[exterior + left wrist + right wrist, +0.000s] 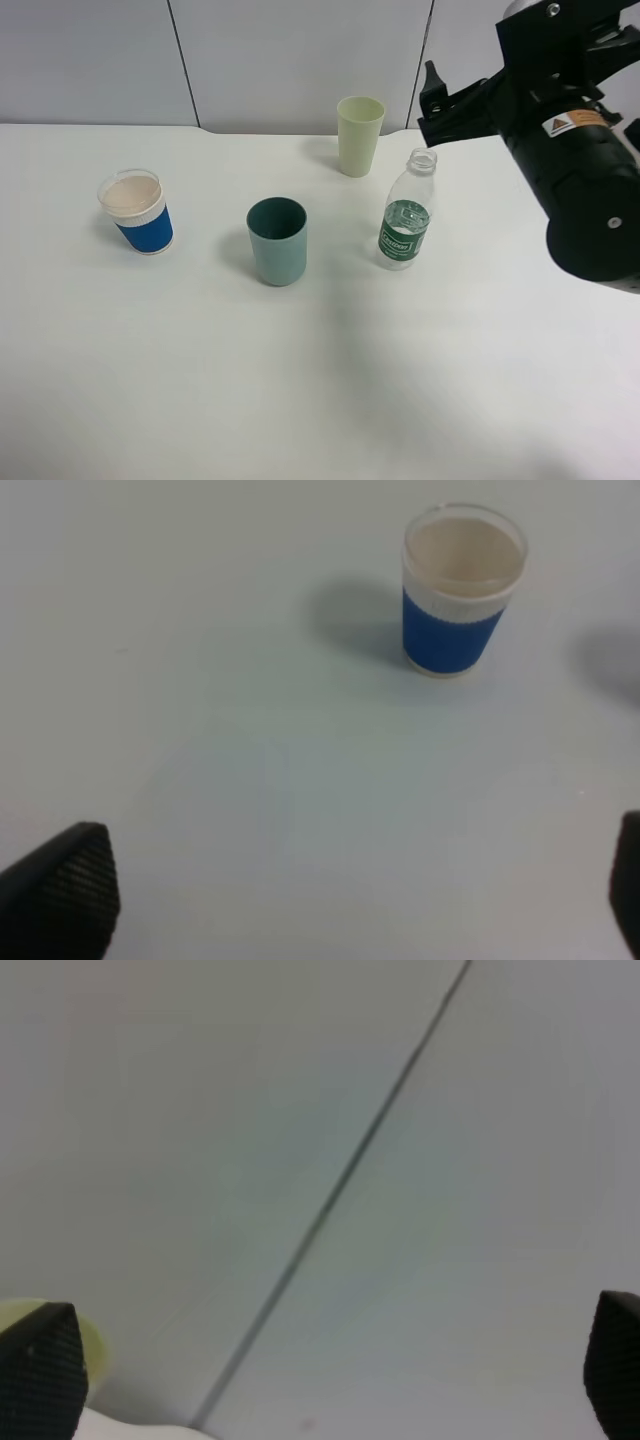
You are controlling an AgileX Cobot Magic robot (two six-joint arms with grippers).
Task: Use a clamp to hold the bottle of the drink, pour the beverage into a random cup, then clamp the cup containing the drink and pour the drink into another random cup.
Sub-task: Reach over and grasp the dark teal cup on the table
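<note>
Nearest us, at centre frame, stands the teal tumbler (277,240). To its right is the bottle (406,222), upright, its long axis vertical. Beyond and above it, at upper right, our right gripper (428,100) hangs with jaws spread wide and empty. We judge it the nearer arm. Our left gripper (345,890), equally wide, faces the blue-banded cup (462,590).

place: lab-like robot test bench | surface: plain white tabletop (200,380) | backdrop: dark-seamed pale grey wall panels (300,60) | equipment: bulky black robot arm (590,200) with orange warning sticker (573,122) | props: blue-banded white-rimmed cup (140,212), teal plastic tumbler (277,241), pale yellow-green cup (359,135), clear green-labelled plastic bottle (406,215), standing well apart
</note>
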